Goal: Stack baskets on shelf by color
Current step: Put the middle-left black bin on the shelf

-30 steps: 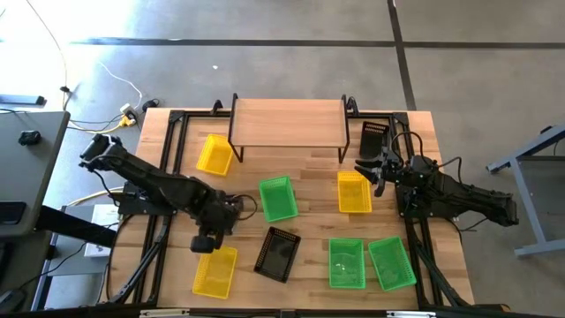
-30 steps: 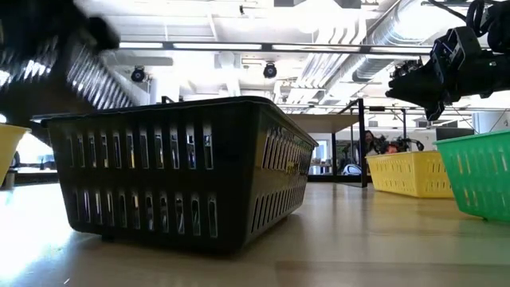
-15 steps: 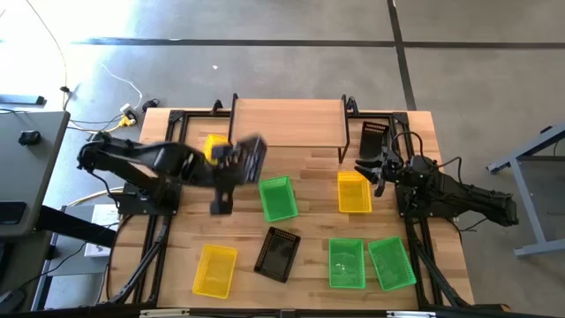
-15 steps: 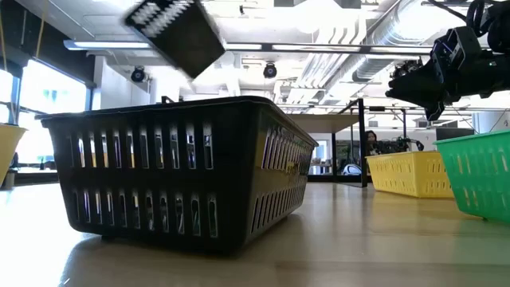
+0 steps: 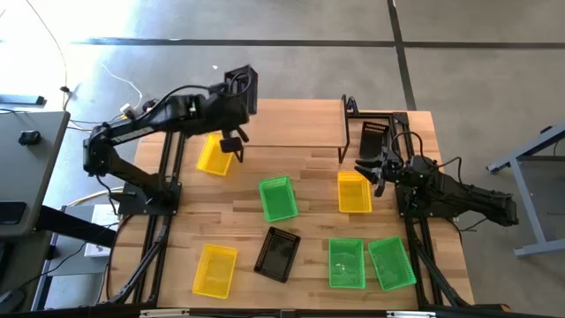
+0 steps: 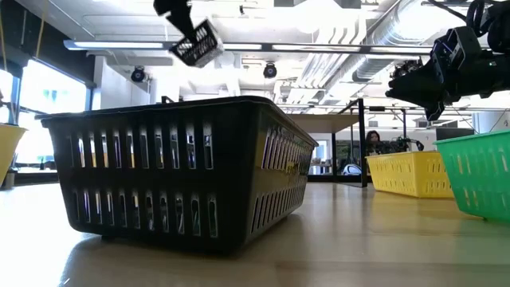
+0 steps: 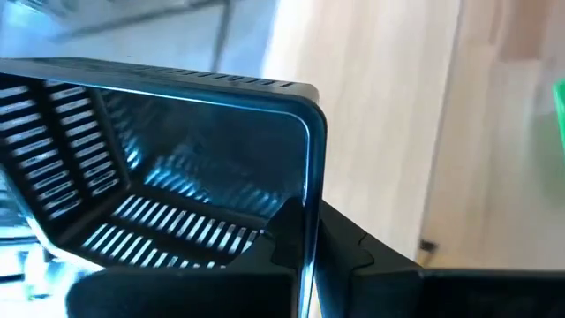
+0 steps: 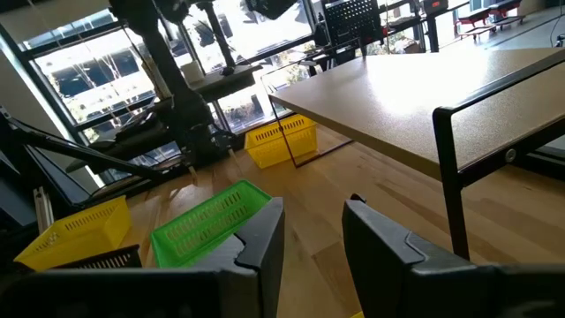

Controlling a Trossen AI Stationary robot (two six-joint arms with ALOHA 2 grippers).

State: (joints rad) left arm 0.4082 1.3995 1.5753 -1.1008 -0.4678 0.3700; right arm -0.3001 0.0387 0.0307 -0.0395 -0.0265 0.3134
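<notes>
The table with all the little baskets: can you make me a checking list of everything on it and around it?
Surface: wooden table, bare between baskets.
Job's things: shelf top bare; three yellow baskets, three green baskets, black basket on table, another beside shelf.
Clutter: nothing seen.
Tools: left tool shut on a black basket, raised over shelf's left end; right tool open, empty, above a yellow basket.
Cables: white cord on floor.
Surroundings: concrete floor, desk at left.

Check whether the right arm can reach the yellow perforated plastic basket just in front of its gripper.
Probably yes: the right gripper hovers open beside the yellow perforated plastic basket, with nothing between them.
</notes>
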